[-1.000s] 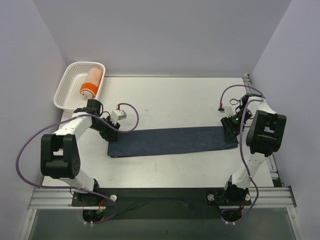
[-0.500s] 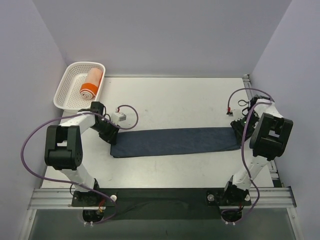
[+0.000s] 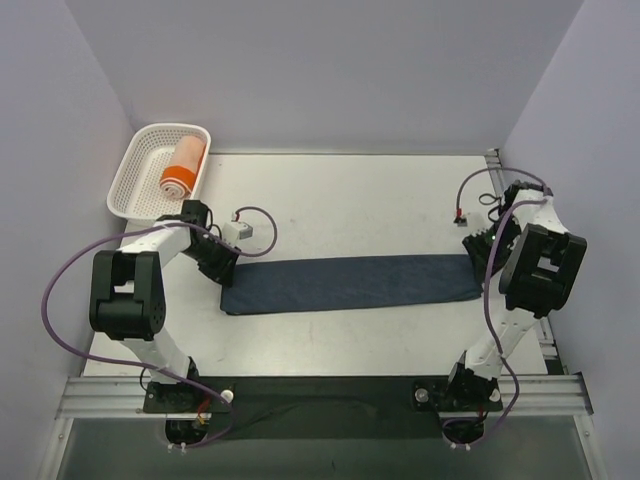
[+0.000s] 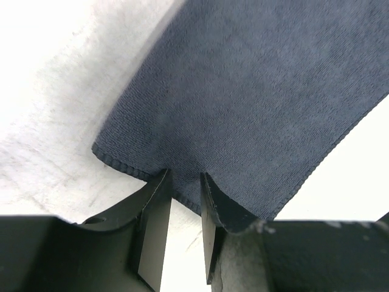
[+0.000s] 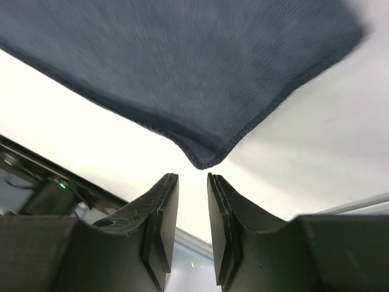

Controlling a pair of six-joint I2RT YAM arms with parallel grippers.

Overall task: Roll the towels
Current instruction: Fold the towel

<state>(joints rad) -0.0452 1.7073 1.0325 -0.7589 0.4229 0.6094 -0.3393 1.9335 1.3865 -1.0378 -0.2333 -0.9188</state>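
Two grippers are standing at opposite ends of the navy towel (image 3: 350, 283), which is lying flat and stretched lengthwise across the middle of the desk (image 3: 350, 200). Closest to us, in the wrist views, the left gripper (image 4: 184, 176) is holding its jaws a narrow slot apart, with the towel's short hem crossing right at their tips. We are unable to tell whether the cloth is nipped or merely touched. The right gripper (image 5: 192, 177) is also showing only a narrow slot, and nothing is sitting in it, as the towel's corner is hanging just clear of the tips.

We are reading this placement as a squaring-up. One gripper is working each end so the strip is lying straight before any rolling, since a crooked strip would likely be winding into a cone. In our judgement this towel's roll is not yet begun, and the next move is calling for a firm hold on one short edge.

Farther back, at the far left corner, the orange towel (image 3: 183, 165) is resting already rolled inside the white lattice basket (image 3: 125, 190), with white showing at its near end.
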